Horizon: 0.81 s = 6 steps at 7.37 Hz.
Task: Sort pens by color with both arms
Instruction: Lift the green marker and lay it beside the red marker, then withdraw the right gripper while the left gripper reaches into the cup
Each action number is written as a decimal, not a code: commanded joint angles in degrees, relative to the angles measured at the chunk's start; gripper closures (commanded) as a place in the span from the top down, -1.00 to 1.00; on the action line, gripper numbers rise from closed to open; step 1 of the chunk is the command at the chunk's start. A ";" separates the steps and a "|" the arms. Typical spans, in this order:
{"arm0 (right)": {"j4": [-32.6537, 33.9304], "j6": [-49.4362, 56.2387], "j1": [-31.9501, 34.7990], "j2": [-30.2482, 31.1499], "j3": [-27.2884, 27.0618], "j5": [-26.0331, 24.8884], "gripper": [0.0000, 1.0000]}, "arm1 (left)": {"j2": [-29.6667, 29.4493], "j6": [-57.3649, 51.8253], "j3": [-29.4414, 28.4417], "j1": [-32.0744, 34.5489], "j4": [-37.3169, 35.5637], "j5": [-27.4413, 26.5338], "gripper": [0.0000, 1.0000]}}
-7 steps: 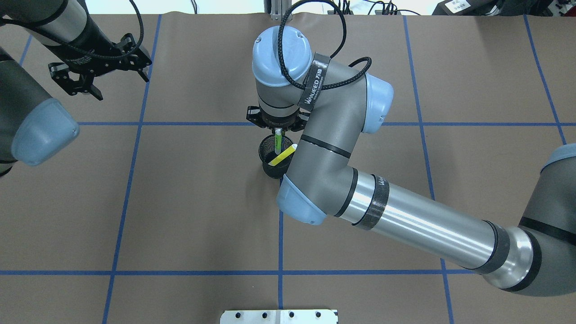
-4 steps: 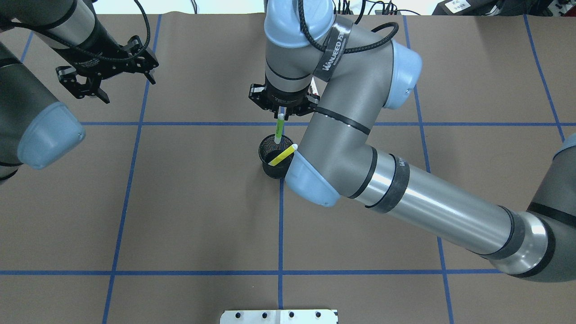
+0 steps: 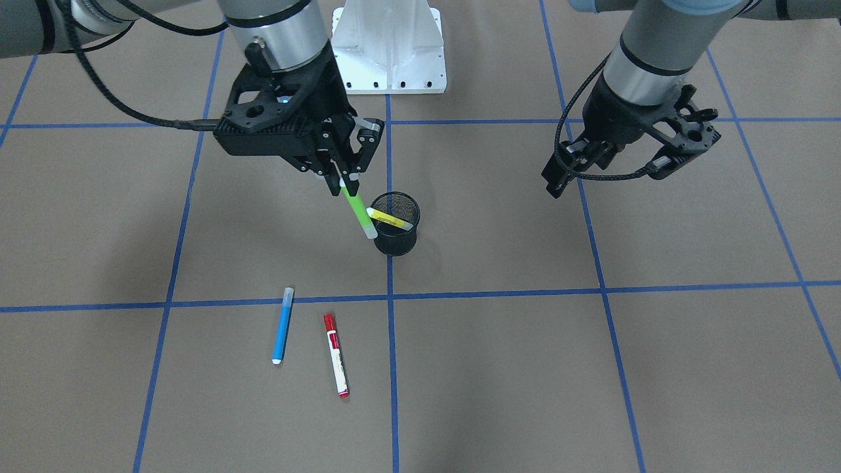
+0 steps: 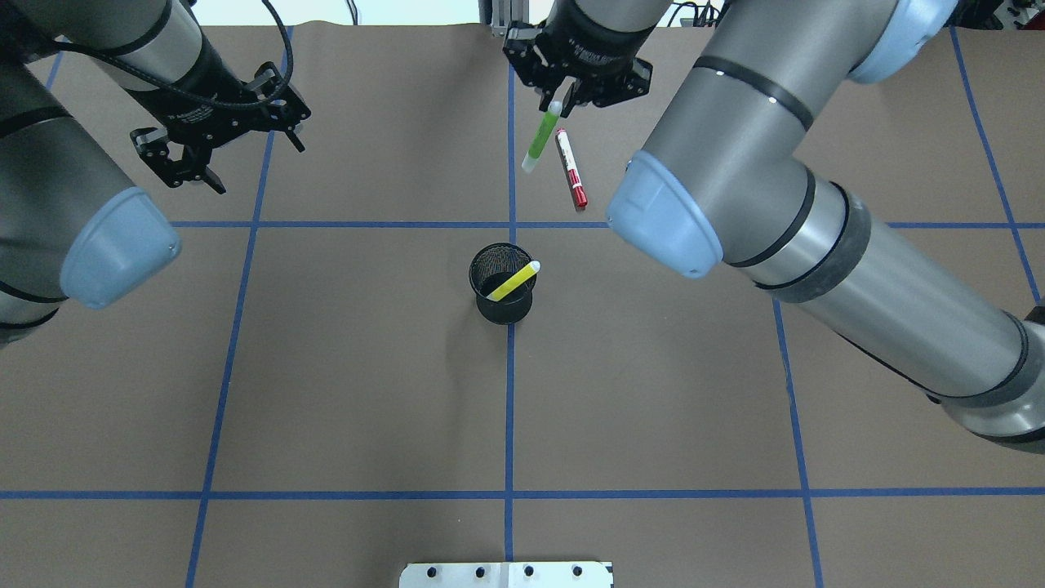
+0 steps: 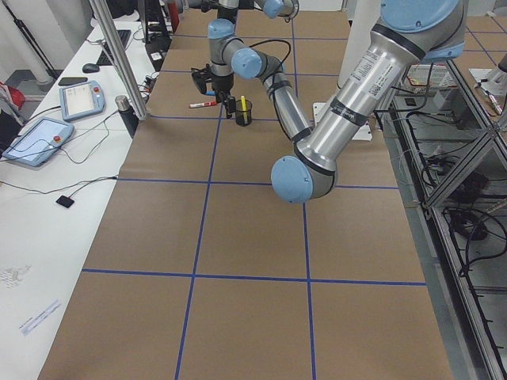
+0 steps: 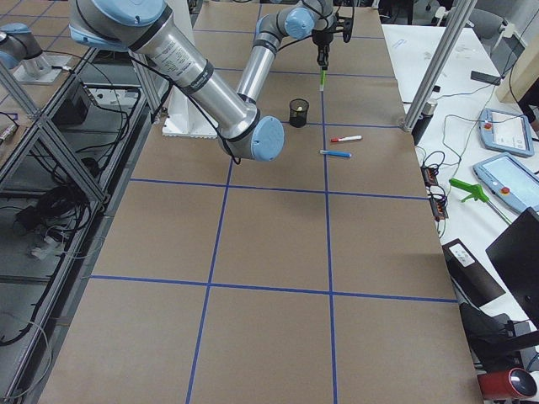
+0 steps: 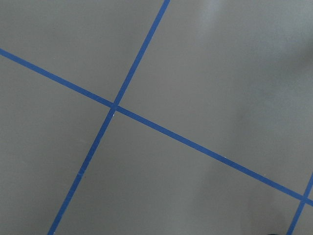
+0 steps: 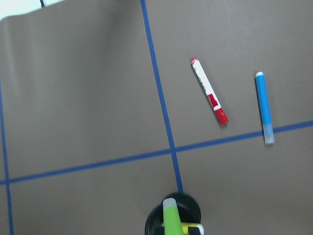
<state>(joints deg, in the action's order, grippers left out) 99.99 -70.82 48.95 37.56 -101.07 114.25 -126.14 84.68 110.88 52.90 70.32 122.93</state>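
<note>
The right hand (image 3: 341,179) is clamped on the top of the lime green pen (image 3: 358,213), which hangs tilted below its fingers (clear of the tabletop (image 3: 525,368) and the black mesh cup (image 3: 394,244)). The left hand (image 4: 233,155) gapes empty, well apart.

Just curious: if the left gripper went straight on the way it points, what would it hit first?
Probably just the brown table, near a blue tape crossing. The left gripper points down, open, and its wrist view shows nothing else in the way.

Right pincer (image 3: 343,180) grips the green pen (image 3: 358,212) (yellow pen (image 3: 389,220) in cup (image 3: 396,245)).
</note>
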 commanded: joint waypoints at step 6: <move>-58.50 -10.79 -6.21 8.93 29.26 -26.44 -0.62 | -5.51 44.82 -4.95 -15.96 11.55 -7.15 1.00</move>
<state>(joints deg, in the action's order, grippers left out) 44.50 -75.93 45.64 46.10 -73.67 89.28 -131.43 123.10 108.34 40.87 76.88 119.07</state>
